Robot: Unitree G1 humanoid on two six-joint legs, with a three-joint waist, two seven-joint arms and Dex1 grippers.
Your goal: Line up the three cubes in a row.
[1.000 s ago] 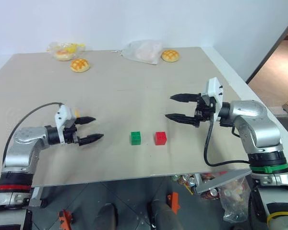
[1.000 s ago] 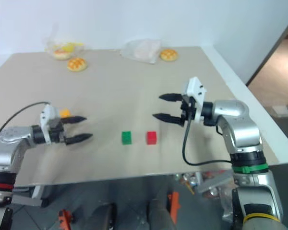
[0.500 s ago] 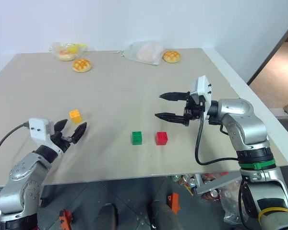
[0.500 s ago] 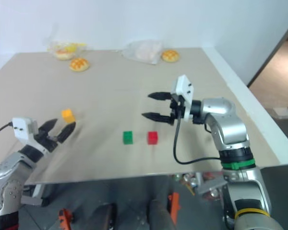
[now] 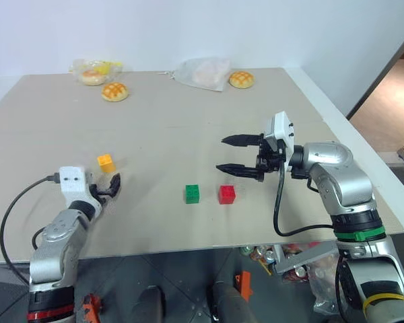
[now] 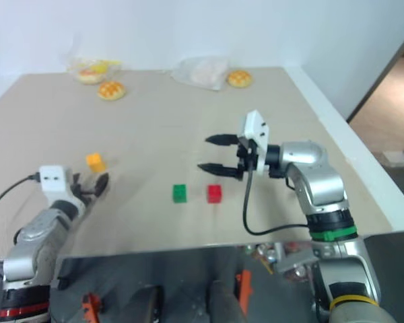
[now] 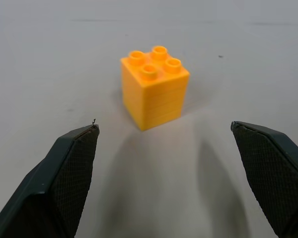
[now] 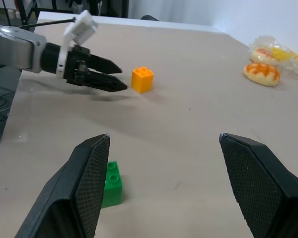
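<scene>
L hand (image 7: 164,148) has swung round in front of orange cube (image 5: 106,163), open. R hand (image 5: 239,155) open, empty. Green (image 5: 192,194) & red (image 5: 226,194) paired near tabletop's front edge; orange left.

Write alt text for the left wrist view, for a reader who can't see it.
An orange-yellow cube with four studs on top stands on a plain pale table, just ahead of the open left tool. Its two black fingers rise on either side, spread wider than the cube and not touching it.

Lab: bare test table (image 5: 188,134), white wall (image 5: 188,27)
</scene>
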